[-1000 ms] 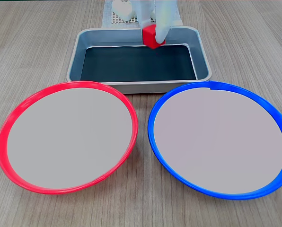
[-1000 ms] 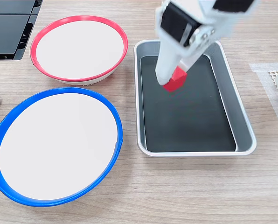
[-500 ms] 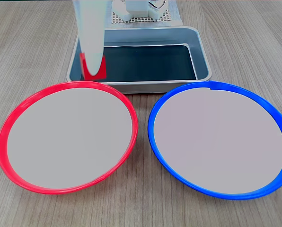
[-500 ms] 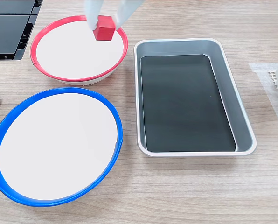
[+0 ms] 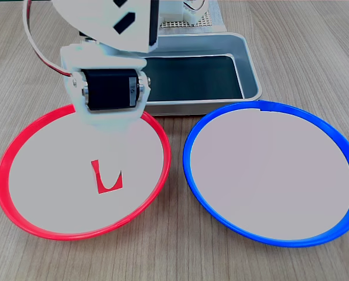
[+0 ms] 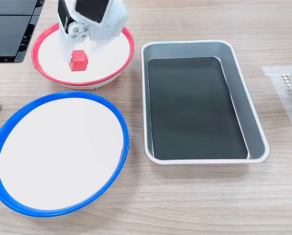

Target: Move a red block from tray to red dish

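Over the red dish [image 6: 120,64] I see my gripper [image 6: 78,57] closed on the block [image 6: 79,60], low near the dish centre. Just beside the dish stands the tray [image 6: 256,122]; a blue dish [image 6: 117,119] lies near.

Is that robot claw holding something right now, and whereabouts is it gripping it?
Yes: the gripper holds the red block by two opposite sides, low over the red dish.

A lab or office test bench is being suggested: a wood-grain laminate table [image 6: 195,205] is being used, a white perforated mat [image 6: 289,83] is being kept at its right edge (in a fixed view), and black equipment [image 6: 11,24] is being stored at the top-left corner.
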Controlling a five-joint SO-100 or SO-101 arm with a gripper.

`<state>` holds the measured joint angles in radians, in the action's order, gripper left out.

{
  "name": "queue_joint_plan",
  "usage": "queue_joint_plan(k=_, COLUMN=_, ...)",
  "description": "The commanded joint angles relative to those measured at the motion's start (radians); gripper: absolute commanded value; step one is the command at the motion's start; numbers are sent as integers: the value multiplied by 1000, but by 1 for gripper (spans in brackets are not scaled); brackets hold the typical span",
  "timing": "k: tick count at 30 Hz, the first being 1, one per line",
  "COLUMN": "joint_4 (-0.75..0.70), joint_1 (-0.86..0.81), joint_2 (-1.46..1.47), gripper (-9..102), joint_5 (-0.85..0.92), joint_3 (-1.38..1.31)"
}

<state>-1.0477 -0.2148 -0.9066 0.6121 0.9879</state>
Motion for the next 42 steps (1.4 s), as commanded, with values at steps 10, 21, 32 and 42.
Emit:
queue_joint_plan(k=10, joint_4=28, joint_1=-44, joint_2=-94, gripper=18, joint_5=94, joint_3=66)
queue_joint_plan(k=21, joint_4=360, joint_1=9, joint_2=-571, gripper=0, joint_5=-298, joint_3=437)
queue_joint_plan(k=32, joint_4=394, joint_1=199, joint_2=-1525, gripper=-1, joint_5=-868, joint_3=1356)
queue_joint_plan(k=42, joint_4=163, joint_1=216, joint_2=-2204, gripper=0, joint_5=-816, joint_3=1925)
